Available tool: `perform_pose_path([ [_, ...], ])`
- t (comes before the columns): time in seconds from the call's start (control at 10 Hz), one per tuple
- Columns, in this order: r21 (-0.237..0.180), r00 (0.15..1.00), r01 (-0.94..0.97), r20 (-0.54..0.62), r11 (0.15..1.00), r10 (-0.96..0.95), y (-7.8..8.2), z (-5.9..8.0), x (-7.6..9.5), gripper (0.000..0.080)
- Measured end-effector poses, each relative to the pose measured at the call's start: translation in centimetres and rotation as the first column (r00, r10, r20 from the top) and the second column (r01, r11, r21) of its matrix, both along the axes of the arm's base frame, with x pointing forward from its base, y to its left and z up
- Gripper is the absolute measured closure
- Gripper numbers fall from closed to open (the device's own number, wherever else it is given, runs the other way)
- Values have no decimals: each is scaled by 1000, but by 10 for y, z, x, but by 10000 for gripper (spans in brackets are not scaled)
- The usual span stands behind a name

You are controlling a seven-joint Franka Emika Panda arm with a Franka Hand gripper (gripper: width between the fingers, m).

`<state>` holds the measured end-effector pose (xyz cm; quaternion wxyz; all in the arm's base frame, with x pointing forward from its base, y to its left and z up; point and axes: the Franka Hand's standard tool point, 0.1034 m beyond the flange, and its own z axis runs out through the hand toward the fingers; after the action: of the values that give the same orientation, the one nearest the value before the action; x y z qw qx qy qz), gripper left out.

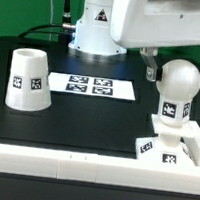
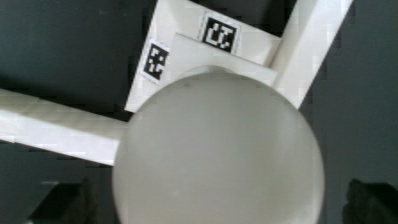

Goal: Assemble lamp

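The round white bulb (image 1: pixel 179 81) stands upright, its tagged neck (image 1: pixel 170 110) set in the flat square base (image 1: pixel 169 148) at the exterior view's right. My gripper (image 1: pixel 179 69) hangs over the bulb, one finger (image 1: pixel 150 64) on each side and apart from it, jaws open. In the wrist view the bulb (image 2: pixel 217 150) fills the space between the dark fingers (image 2: pixel 64 204), with a gap on both sides, and the tagged base (image 2: pixel 199 48) lies beyond it. The tapered shade (image 1: pixel 29 80) stands alone at the exterior view's left.
The marker board (image 1: pixel 92 85) lies flat between shade and bulb. A white rail (image 1: pixel 70 166) runs along the table's front, and its corner surrounds the base. White bars (image 2: pixel 50 116) cross the wrist view. The robot's pedestal (image 1: pixel 93 32) stands behind.
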<state>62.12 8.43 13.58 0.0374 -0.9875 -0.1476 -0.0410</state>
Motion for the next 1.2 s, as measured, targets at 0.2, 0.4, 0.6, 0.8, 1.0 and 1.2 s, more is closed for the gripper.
perform_pose_path([
  [0.2, 0, 1000, 0, 0, 1000, 0, 0, 0, 0, 101],
  [0.4, 0, 1000, 0, 0, 1000, 0, 0, 0, 0, 101],
  [0.6, 0, 1000, 0, 0, 1000, 0, 0, 0, 0, 101],
  [0.8, -5, 997, -11, -74, 1000, 10, -1, -7, -8, 101],
  [1.0, -4, 999, -19, -46, 1000, 18, -3, -13, -6, 101],
  [1.2, -4, 999, -22, -45, 1000, 22, 0, -15, -7, 101],
])
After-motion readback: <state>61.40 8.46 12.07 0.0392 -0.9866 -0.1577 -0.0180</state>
